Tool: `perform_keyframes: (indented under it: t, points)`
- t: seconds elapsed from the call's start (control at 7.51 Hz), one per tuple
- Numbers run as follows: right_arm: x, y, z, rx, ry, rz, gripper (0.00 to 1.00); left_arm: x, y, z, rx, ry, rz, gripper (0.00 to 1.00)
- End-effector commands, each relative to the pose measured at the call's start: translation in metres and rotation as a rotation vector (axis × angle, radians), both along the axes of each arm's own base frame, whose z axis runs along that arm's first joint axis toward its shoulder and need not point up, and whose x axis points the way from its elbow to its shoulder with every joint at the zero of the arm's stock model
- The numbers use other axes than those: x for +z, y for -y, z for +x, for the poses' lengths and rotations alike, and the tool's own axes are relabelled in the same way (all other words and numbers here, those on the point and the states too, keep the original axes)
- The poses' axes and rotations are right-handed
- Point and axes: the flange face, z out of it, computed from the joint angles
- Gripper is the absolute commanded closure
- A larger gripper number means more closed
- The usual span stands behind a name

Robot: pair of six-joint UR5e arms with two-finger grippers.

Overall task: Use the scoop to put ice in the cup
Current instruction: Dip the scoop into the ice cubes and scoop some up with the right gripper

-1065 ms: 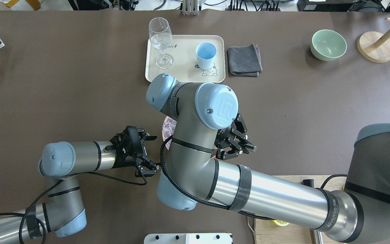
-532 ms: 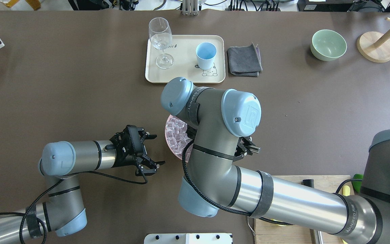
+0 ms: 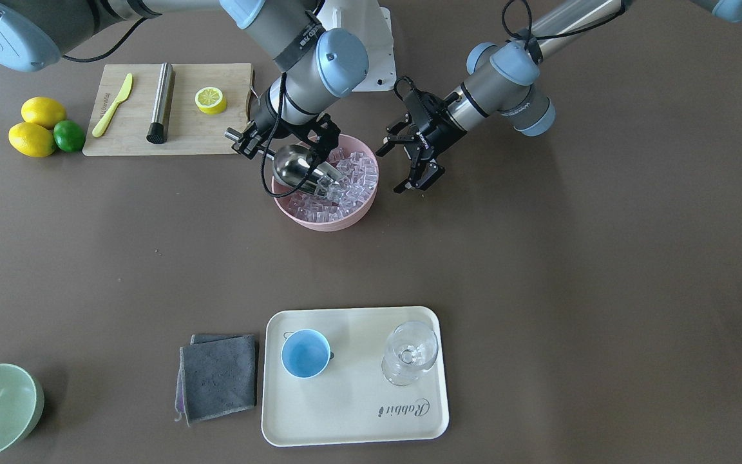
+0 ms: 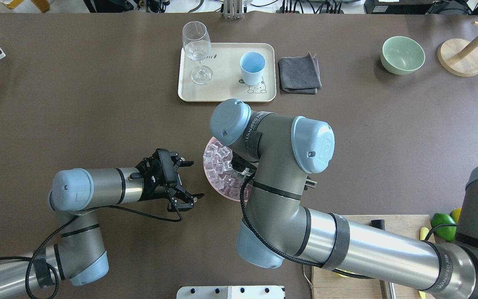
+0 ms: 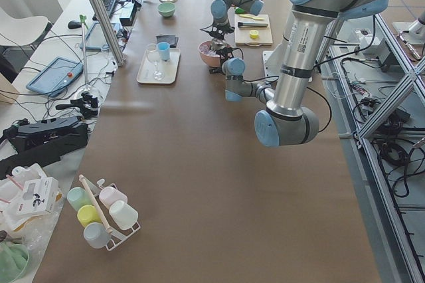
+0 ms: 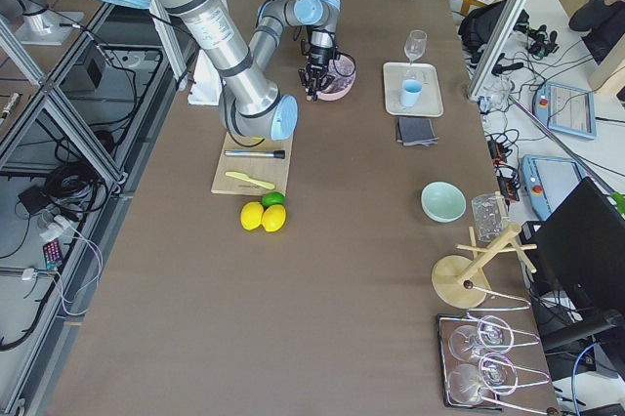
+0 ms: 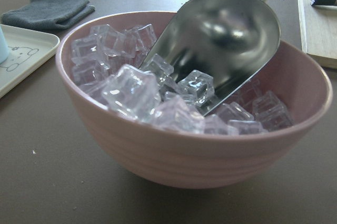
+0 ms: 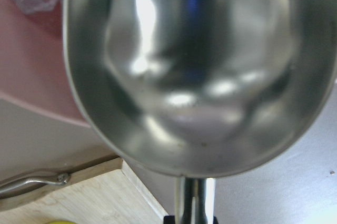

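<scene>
Your right gripper (image 3: 261,145) was pinched tight on the thin rod handle of the scoop (image 7: 231,34), its fingers pressed against the rod from both sides. The scoop tilted down into the pink bowl (image 3: 326,222), handle raised toward the cutting board (image 3: 184,132) and front lip dug into the ice (image 7: 131,90). From the left wrist you could see one cube resting just inside that lip, while most of the shiny trough behind it showed bare metal. The rest of the cubes were heaped in the bowl, mainly on the side away from the handle.

Your left gripper (image 4: 191,178) was spread wide and held nothing. It hung just beside the bowl's rim on the side away from the scoop's handle, fingers pointing at the bowl without touching it.

The cup (image 3: 305,353) stood upright on the cream tray (image 3: 358,412), well apart from the bowl across the tabletop (image 3: 538,258). A stemmed glass (image 3: 409,351) shared the tray with it, and a folded grey cloth (image 3: 218,377) lay just beside the tray.
</scene>
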Motion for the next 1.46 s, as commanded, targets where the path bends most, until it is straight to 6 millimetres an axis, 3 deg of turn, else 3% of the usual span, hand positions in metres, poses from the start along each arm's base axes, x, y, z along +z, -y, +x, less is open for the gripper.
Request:
perform_keyframes:
  t: [0.0, 0.53, 0.67, 1.33]
  points:
    - [0.002, -0.004, 0.008, 0.0, 0.042, 0.019, 1.0, -0.002, 0.001, 0.0, 0.001, -0.001, 0.001, 0.02]
    - [0.005, -0.01, 0.021, 0.0, 0.09, 0.045, 1.0, -0.001, 0.009, -0.006, 0.007, 0.002, 0.0, 0.02]
    - [0.024, -0.014, 0.03, 0.0, 0.169, 0.079, 1.0, -0.001, 0.019, -0.015, 0.034, 0.002, 0.0, 0.02]
    - [0.008, -0.023, 0.04, -0.008, 0.272, 0.085, 1.0, 0.0, 0.021, -0.019, 0.045, 0.003, 0.0, 0.02]
